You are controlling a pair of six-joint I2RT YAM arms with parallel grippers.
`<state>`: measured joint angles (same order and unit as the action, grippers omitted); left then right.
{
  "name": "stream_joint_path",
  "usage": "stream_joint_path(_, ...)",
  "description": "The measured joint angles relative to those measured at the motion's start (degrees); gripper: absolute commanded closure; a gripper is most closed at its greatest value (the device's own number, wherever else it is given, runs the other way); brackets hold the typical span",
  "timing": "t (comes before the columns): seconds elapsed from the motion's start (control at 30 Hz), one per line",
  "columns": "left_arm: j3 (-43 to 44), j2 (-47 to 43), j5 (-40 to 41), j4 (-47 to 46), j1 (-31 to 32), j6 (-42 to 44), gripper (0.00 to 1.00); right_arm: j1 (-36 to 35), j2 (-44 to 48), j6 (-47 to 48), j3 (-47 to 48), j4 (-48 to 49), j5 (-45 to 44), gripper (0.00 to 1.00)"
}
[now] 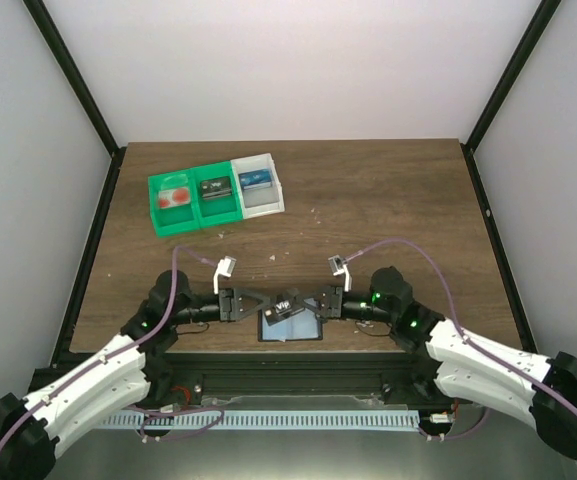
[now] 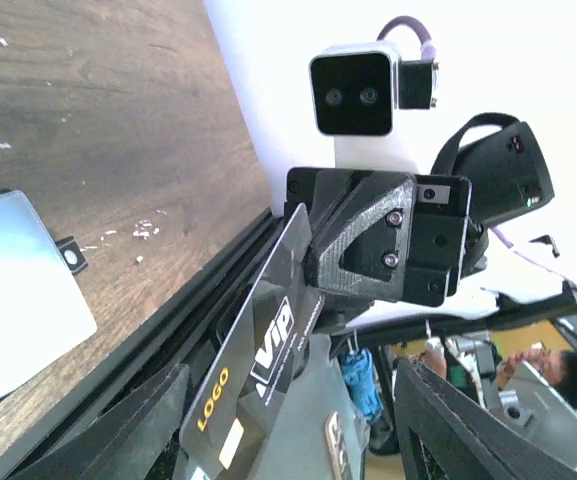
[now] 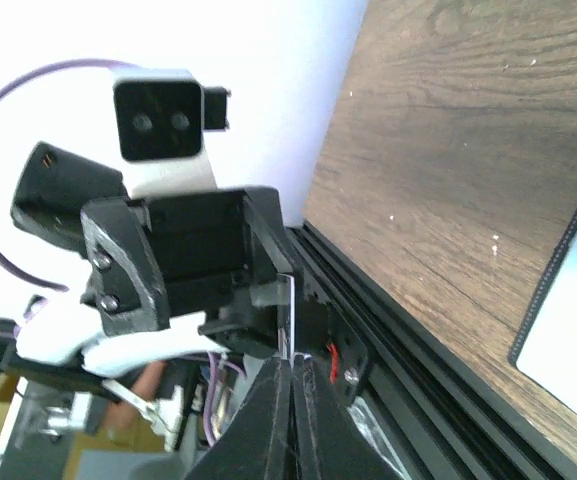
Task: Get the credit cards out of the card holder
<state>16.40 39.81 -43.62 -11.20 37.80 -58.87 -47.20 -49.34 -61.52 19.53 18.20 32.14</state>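
Your right gripper (image 3: 290, 375) was clenched on the black VIP card (image 2: 258, 370); your left gripper (image 2: 290, 385) stood open around it; the card holder (image 1: 290, 330) lay open below, near the table (image 1: 368, 200) edge; such a card seemed thin, stiff and slippery; you should pinch its free edge.

Table (image 1: 388, 200): dark wood, matt, with visible grain and pale specks. Far-left tray (image 1: 264, 206): smooth green and white plastic, slightly glossy. Black card (image 2: 258, 365): glossy printed plastic. Holder (image 2: 18, 290): smooth pale blue-grey lining, black stitched edge. Arms (image 1: 98, 378): smooth white plastic shells.
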Motion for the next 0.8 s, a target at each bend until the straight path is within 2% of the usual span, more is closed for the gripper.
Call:
stream_joint_path(0.2, -2.0, -0.2, 3.5, -4.1, 0.0, -4.6, 0.42, 0.0, -2.8, -7.4, -1.4, 9.9, -4.9, 1.00)
stream_joint_path(0.37, -1.4, 2.5, 4.5, -6.3, 0.0, -5.7, 0.47, 0.0, -5.7, -11.6, -1.4, 15.7, -7.8, 1.00)
stream_joint_path(0.8, -0.8, 3.5, 7.4, -9.3, 0.0, -8.3, 0.92, 0.0, -6.4, -15.0, -1.4, 18.6, -12.9, 1.00)
